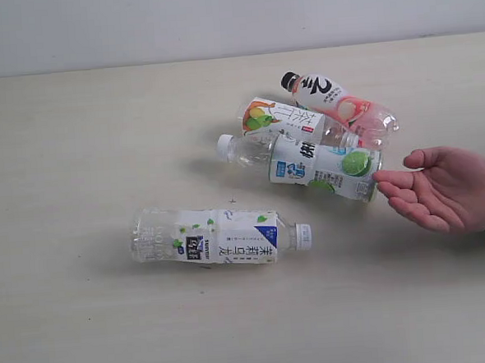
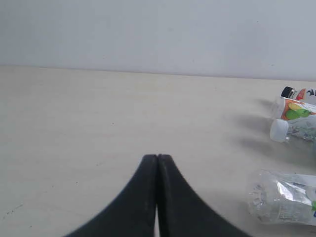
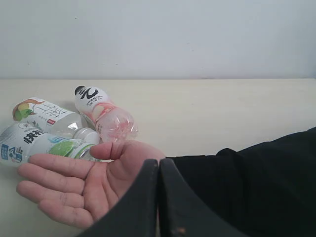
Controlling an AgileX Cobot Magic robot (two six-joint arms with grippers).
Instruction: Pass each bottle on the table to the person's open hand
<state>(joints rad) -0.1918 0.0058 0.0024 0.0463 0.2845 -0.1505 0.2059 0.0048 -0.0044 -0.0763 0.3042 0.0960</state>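
Bottles point(image 3: 106, 116) lie beyond right hand point(image 3: 158, 162) (seemingly apart).

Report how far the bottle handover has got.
Done: nothing; the leaf bottle, lime bottle, fruit bottle and peach bottle lie on the table. In hand: nothing; left claw and right claw are shut, empty; the open hand is bare. Left: all four handovers.

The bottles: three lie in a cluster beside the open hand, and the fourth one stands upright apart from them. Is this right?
No. The green-leaf bottle lies on its side apart from them, not upright, as the exterior view shows. The cluster beside the open hand is right.
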